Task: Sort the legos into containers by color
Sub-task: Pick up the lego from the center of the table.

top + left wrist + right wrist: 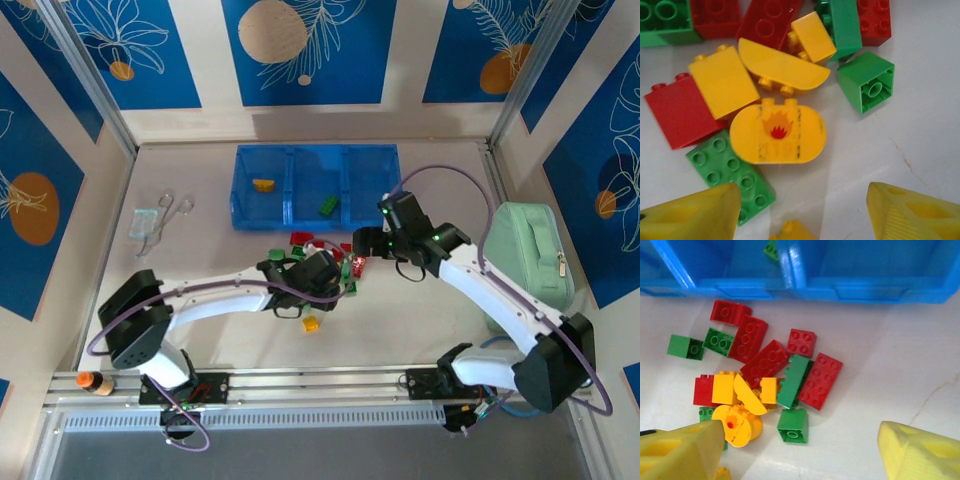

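- Blue translucent plastic: the tray sits at the far edge of the tabletop, roughly central, with its three compartments side by side. A yellow brick lies in the left one and a green brick in the middle one.
- Most of the legos lie in one tight heap in the middle of the tabletop, just on the near side of the tray's front wall. Red, green and yellow pieces touch and overlap.
- Within the heap an oval flame-print piece lies flat. A green studded brick touches it, and a half-round yellow piece lies just beyond it.
- Beside these, a green cube is tipped so its hollow underside shows.
- Over the heap's near-left side hangs the left gripper, jaws parted and gripping nothing.
- From the right side comes the right gripper, jaws spread wide, with the heap in view below them.
- Seen from above, both wrists cover part of the heap.
- One lone yellow piece lies apart from the heap, toward the near edge.
- Against the right edge rests a mint-green pouch, and a clear packet lies near the left edge. Both are well apart from the bricks.
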